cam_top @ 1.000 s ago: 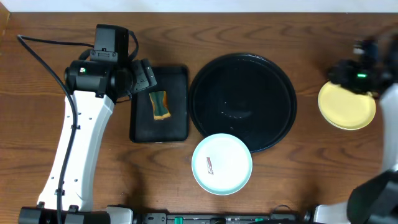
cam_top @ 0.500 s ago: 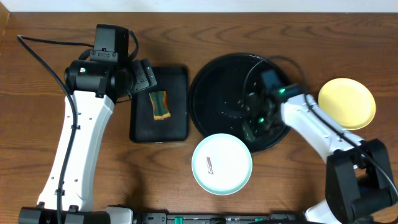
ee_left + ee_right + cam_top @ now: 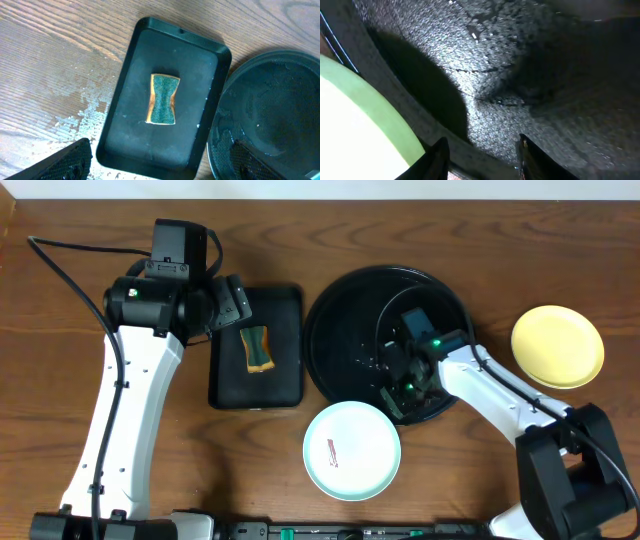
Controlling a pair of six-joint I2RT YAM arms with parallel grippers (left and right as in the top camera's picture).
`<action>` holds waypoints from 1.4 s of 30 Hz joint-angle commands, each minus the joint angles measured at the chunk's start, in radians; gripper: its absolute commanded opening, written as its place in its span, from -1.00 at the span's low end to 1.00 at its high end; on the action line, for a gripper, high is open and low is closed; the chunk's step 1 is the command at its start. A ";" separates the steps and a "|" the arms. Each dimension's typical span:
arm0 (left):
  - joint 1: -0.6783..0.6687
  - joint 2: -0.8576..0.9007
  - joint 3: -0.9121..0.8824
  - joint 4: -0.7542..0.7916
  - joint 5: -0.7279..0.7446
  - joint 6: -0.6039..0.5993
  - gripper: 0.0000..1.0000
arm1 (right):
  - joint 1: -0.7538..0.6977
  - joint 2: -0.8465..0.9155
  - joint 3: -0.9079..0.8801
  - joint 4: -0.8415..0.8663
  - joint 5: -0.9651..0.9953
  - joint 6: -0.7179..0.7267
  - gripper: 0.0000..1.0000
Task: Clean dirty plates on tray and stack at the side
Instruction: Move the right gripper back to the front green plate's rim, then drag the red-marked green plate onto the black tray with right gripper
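The round black tray [image 3: 390, 310] sits at the table's middle, wet and with no plate on it. A light blue plate [image 3: 352, 450] with a small reddish smear lies on the table against the tray's front rim. A pale yellow plate [image 3: 558, 346] lies to the tray's right. A third plate is out of view. My right gripper [image 3: 405, 383] is open, low over the tray's front rim [image 3: 420, 125], with the blue plate's edge [image 3: 355, 130] just to its left. My left gripper [image 3: 232, 302] is open and empty above the rectangular tray.
A small rectangular black tray [image 3: 255, 385] left of the round one holds a green and tan sponge [image 3: 257, 347], also in the left wrist view [image 3: 163, 98]. Water drops wet the wood [image 3: 85, 107] beside it. The round tray's rim [image 3: 220, 135] nearly touches the rectangular tray.
My right arm swung from the yellow plate at the far right onto the round tray's front rim. The blue plate slid a little left and toward the front. The left arm has not moved.
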 commanded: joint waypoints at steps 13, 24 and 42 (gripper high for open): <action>0.002 -0.004 0.014 -0.004 -0.006 -0.002 0.78 | 0.010 -0.101 0.032 -0.121 -0.196 -0.145 -0.08; 0.002 -0.004 0.014 -0.004 -0.006 -0.002 0.78 | 0.042 -0.100 -0.127 0.016 -0.117 0.017 -0.39; 0.002 -0.004 0.014 -0.004 -0.006 -0.002 0.79 | -0.062 -0.094 -0.031 0.378 0.171 -0.037 -0.98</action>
